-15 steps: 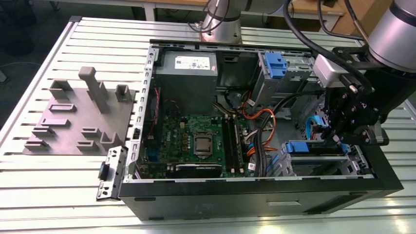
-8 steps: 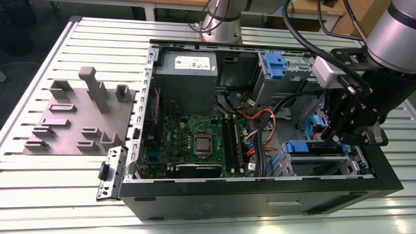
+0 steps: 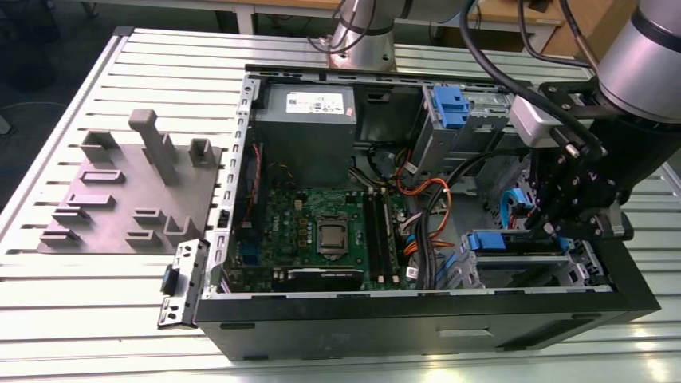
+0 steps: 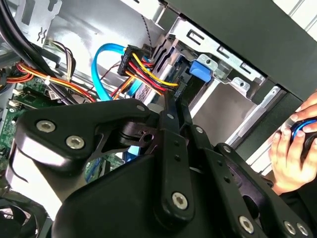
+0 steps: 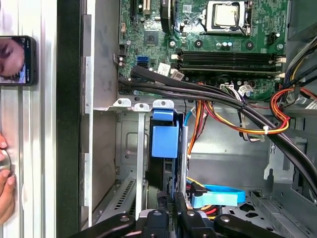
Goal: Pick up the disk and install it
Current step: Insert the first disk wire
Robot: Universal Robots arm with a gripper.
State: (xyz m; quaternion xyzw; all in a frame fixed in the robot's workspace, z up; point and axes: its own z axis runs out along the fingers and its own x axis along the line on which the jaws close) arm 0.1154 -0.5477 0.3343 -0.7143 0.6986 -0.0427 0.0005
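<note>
- Grey moulded fixture plate [image 3: 127, 195], blocky and matte, lies on the slatted worktop [image 3: 64, 319] at the exterior view's left.
- Open computer case [image 3: 426, 319] lies on its side, exposing the green motherboard [image 3: 319, 231].
- The disk [image 5: 164, 141], blue-framed, stands edgewise in the drive bay, apparently slotted in.
- The hand [image 5: 172, 208] sits just behind it; whether pinching it, I cannot tell.
</note>
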